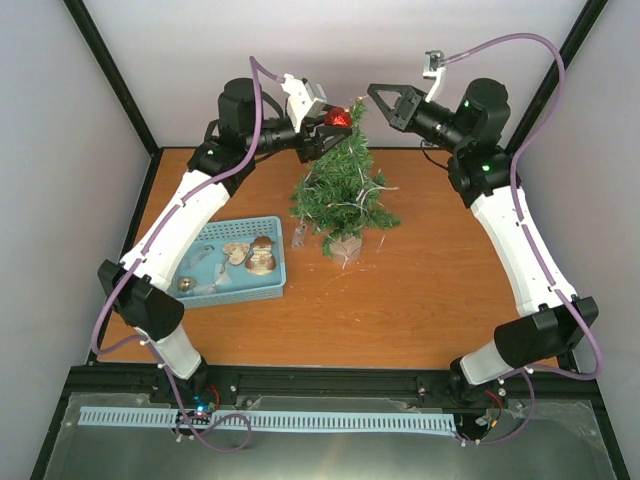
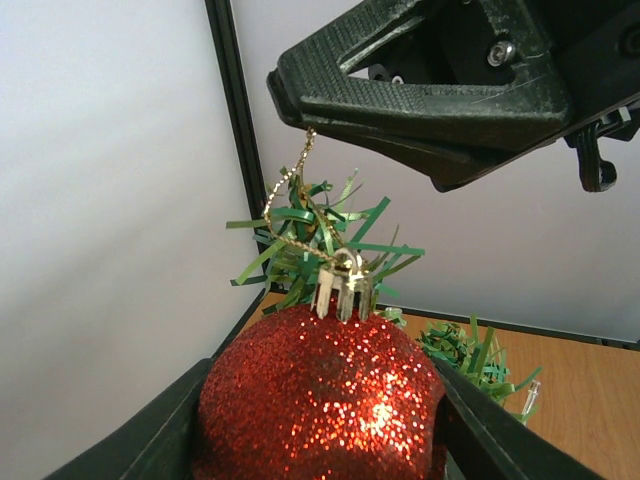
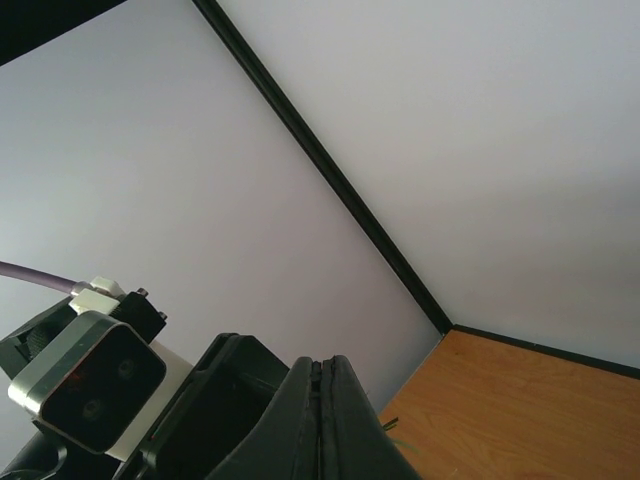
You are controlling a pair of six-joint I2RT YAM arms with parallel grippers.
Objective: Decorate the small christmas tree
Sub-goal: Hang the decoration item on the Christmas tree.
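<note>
Holding ball [image 2: 320,390] in left claw [image 2: 320,445]; pinching its gold loop [image 2: 283,195] in clenched right claw [image 2: 288,92], just above. Tree [image 1: 345,190] right under both claws, tip against loop. Risk: tugging loop sideways, snagging needles and tipping tree, or missing tip and dropping ball on release.

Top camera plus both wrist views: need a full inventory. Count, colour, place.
tree: one, dark green, upright at table centre
ball: one, red glitter, at the treetop
loop: one, gold string, from the ball's cap up to the right gripper
tray: one, light blue, left of the tree
ornaments: several, pale and gold, in the tray
table: one, orange-brown wood
left gripper: one, black, closed on the ball
right gripper: one, black, shut on the loop
</note>
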